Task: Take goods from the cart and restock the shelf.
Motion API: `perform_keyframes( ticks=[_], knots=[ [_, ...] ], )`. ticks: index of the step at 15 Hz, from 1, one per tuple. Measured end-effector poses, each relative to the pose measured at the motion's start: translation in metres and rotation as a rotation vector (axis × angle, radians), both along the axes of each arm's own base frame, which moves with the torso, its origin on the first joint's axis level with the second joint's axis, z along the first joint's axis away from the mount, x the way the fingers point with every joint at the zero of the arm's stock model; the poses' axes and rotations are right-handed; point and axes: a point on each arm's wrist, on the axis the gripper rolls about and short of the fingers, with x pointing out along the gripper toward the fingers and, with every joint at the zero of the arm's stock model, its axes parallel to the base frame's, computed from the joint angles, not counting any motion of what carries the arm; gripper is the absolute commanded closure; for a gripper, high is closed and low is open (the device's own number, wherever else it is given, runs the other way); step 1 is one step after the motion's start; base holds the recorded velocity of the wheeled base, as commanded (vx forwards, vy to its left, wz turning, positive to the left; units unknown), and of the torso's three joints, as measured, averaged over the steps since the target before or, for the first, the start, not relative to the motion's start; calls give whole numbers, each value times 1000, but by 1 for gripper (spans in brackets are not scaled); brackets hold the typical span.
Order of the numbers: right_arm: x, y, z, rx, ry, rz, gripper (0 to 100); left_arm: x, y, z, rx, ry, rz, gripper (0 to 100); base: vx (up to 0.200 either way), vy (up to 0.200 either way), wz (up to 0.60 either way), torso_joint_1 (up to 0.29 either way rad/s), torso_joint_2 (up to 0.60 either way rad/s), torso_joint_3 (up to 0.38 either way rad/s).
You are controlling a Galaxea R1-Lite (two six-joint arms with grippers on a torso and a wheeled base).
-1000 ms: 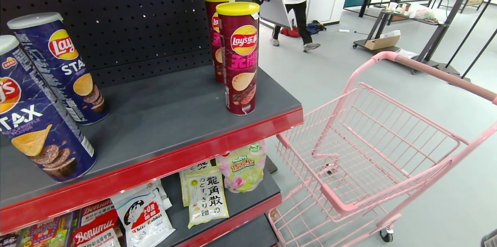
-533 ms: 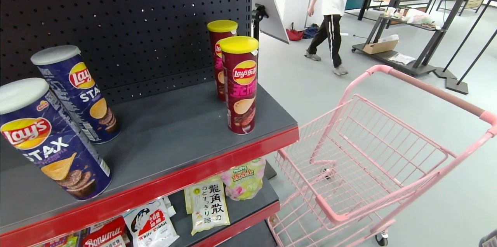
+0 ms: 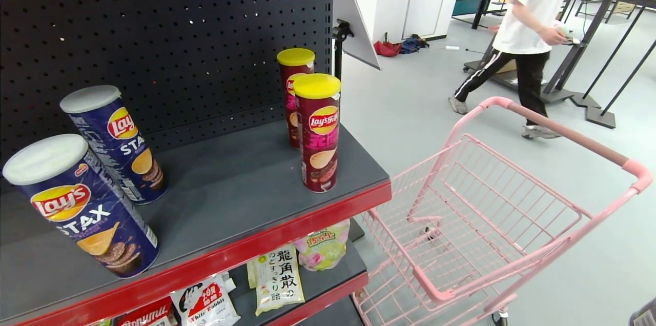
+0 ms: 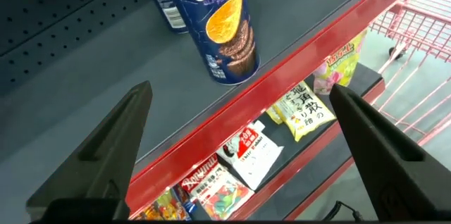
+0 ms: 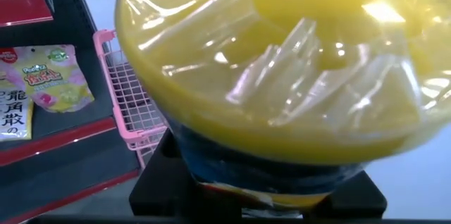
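Right pincer (image 5: 257, 196) apparently clamping yellow-lidded can (image 5: 282, 55), pink cart (image 5: 130, 104), snack bags (image 5: 60, 79) behind.

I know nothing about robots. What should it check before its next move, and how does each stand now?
1. Load: yellow-lidded can in right gripper, ok.
2. Spare: left gripper open, empty, ok.
3. Room: bare shelf between blue cans and maroon cans, ok.
4. Neighbours: shelved cans upright, ok.
5. Clearance: held can to shelf, cannot tell.
6. Stock: cart basket looks empty, ok.
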Motion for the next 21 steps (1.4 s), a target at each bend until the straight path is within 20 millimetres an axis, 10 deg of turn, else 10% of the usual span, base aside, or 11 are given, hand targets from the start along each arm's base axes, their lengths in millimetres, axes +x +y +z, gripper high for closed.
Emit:
perform_keyframes(
  ticks=[8, 21],
  knots=[
    [2, 0, -3, 0, 23, 1, 100, 0, 0, 0, 2, 3, 3, 0, 0, 0, 600, 8, 0, -2],
    [-12, 0, -23, 59, -14, 7, 100, 2, 2, -1, 52, 11, 78, 0, -46, 0, 0, 1, 1, 1]
  ],
)
